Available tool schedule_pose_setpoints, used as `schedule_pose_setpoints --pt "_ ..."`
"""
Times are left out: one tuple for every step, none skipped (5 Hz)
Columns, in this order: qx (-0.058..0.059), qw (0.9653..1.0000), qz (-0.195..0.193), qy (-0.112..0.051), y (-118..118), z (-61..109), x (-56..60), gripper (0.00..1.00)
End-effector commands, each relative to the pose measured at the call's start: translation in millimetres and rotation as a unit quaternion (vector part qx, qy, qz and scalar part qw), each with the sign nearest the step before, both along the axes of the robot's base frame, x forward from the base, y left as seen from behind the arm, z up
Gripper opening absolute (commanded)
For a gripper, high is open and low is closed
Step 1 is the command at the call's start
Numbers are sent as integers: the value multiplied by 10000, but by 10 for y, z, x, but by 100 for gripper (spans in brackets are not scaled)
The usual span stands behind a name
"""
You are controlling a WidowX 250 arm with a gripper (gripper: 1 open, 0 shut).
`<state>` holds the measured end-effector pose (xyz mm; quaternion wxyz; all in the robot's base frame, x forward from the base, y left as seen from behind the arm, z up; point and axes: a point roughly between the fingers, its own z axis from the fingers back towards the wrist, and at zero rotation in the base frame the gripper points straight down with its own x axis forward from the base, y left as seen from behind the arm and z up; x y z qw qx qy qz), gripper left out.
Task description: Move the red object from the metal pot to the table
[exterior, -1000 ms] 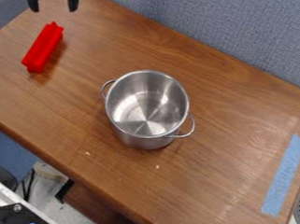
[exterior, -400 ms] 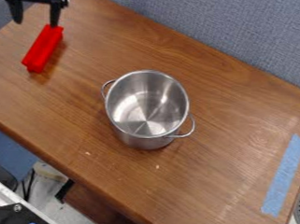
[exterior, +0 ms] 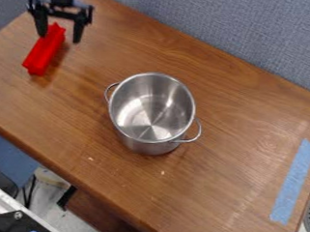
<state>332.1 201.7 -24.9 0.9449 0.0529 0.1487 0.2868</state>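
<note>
Table (exterior: 235, 112): pot (exterior: 152, 111), red block (exterior: 43, 53)

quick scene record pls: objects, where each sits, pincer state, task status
red object: lying on the table, far left, outside the pot
metal pot: upright mid-table, appears empty
table: brown wood grain
blue tape: strip near the right edge
pincer: open, pointing down at the block's far end; contact cannot be told
task status: block is not in the pot; it rests on the table

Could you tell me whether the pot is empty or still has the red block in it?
Empty. The pot shows only its bare shiny bottom, and the red block lies on the table beyond it.
</note>
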Motion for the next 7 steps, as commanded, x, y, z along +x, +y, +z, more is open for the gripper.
schedule_pose_setpoints --pt "36 9990 257 -352 288 33 259 100" --pt "-39 9982 483 -347 380 -164 399 100" --pt "-89 9926 1160 -362 791 -200 85 100" --pt "-109 9832 1785 -360 1172 -263 -214 0" --pt "-129 9871 1565 -325 1187 -306 -135 0" --pt "-274 9900 1369 -189 1156 -331 -40 0" --pt "-391 9904 1321 -90 851 -157 -119 0"
